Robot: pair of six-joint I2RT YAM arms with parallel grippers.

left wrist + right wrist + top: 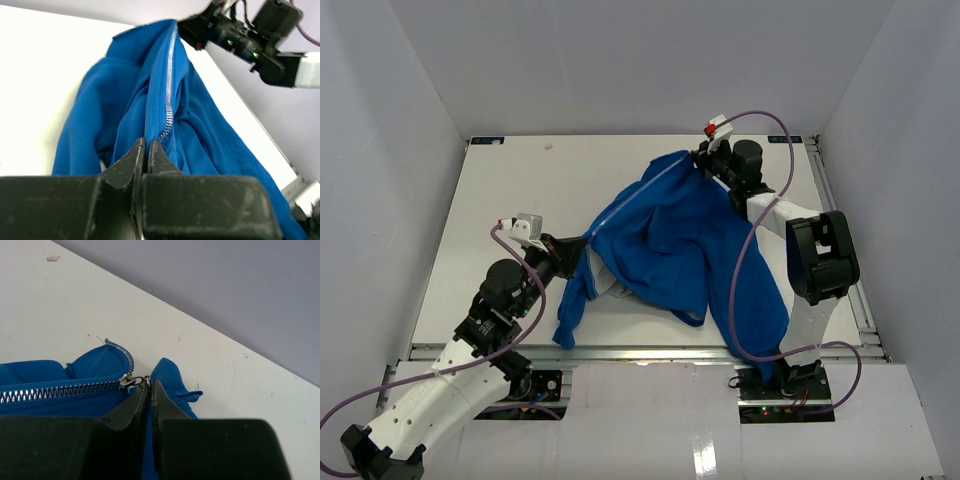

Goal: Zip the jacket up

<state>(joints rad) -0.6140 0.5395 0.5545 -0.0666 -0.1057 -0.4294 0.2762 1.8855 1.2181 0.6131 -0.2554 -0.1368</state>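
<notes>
Pinching the jacket [665, 235], left gripper [147, 146] and right gripper [149, 386] pressed together (zipper pull [130, 380] half hidden).

One blue jacket [670, 240], one white table [520, 180] — two robot arms [440, 385] [820, 260], two purple cables [760, 112].

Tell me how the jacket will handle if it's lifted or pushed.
Probably floppy: the jacket lies in soft folds and sags beside its taut zipper. Pushed, it would likely bunch up rather than slide whole, as the crumpled sleeve suggests. It looks unlikely to roll or break.
</notes>
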